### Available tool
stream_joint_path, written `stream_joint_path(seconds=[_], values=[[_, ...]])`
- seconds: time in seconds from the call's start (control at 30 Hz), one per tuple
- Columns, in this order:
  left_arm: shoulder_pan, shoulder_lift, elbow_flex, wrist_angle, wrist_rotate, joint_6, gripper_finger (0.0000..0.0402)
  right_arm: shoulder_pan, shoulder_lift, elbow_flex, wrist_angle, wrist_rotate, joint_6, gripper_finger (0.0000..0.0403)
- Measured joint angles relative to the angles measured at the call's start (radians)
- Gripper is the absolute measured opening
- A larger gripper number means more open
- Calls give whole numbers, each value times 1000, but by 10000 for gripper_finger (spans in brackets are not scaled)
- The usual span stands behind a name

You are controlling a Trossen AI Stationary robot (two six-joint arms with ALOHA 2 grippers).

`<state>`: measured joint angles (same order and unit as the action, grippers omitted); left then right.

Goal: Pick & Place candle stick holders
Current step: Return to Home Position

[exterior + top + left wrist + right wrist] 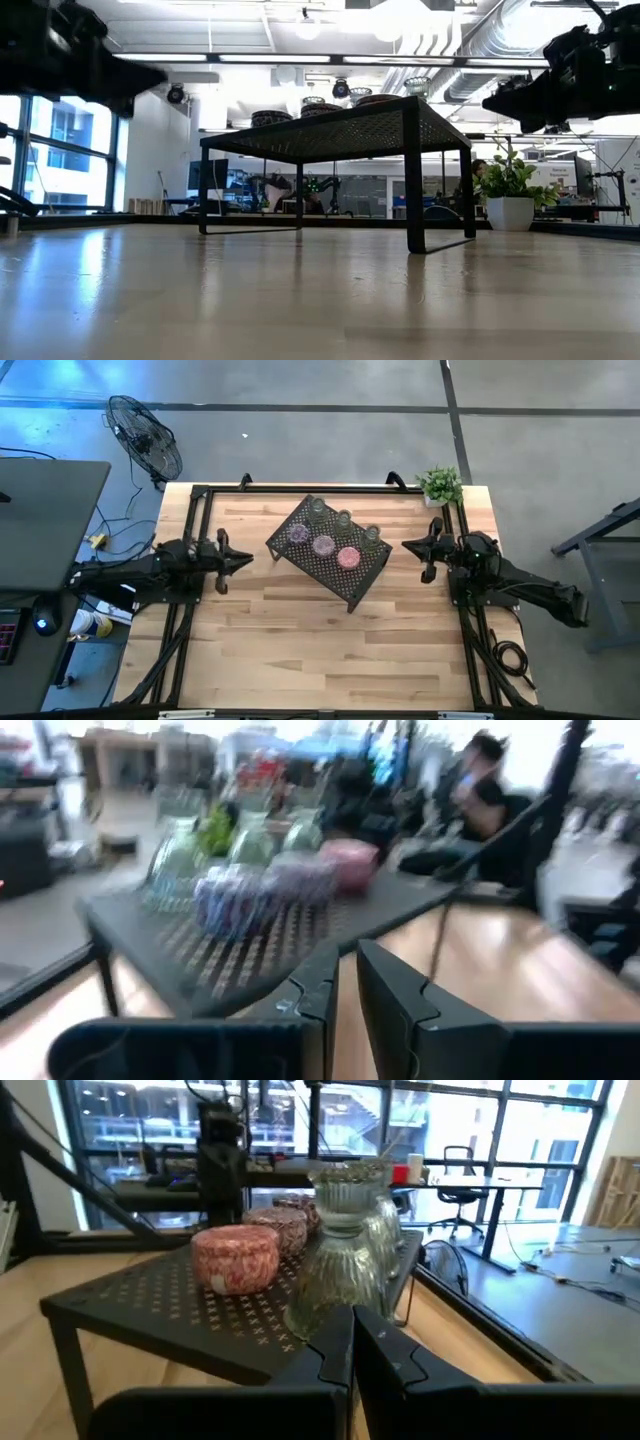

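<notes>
**Six holders on the rack, arms at the sides**

Open-plan room w/ big windows & ceiling ducts lies beyond the wooden worktop [300,640]. L arm [150,572] lies at the worktop's left edge and R arm [520,588] at its right edge, both pointing inward. Black perforated rack [362,575] stands on its legs at the far centre of the worktop, turned at an angle. Floor fan [145,435] sits off the far-left corner, and a small potted plant [440,485] on the far-right corner. L end effector [250,558] hangs just left of the rack, apart from it, fingers nearly together, holding nothing. R end effector [405,545] hangs just right of the rack, fingers closed up, also w/ nothing in them. All six candle stick holders [348,557] stand upright on the rack top in 2 rows of 3. The pink/purple row [323,545] is on the nearer side, the clear/pale-green row [344,518] on the farther side.
</notes>
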<state>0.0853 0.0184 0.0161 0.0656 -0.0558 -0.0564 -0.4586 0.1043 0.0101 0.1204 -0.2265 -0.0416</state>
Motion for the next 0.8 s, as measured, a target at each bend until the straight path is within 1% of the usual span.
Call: stream_joint_path(seconds=[0.07, 0.17, 0.27, 0.43, 0.8], values=[[0, -9, -2, 22, 50, 0, 40, 0, 0, 0, 5, 12, 8, 0], [0, -7, -2, -22, 104, -13, 40, 0, 1, 0, 29, 44, 15, 0], [0, -9, -3, -31, 144, -34, 40, 0, 1, 0, 9, 56, 17, 0], [0, -7, -3, -44, 151, -86, 40, 0, 1, 0, -27, 61, 17, 0], [0, -8, -4, -41, 143, -87, 40, 0, 2, 0, -27, 60, 16, 0]])
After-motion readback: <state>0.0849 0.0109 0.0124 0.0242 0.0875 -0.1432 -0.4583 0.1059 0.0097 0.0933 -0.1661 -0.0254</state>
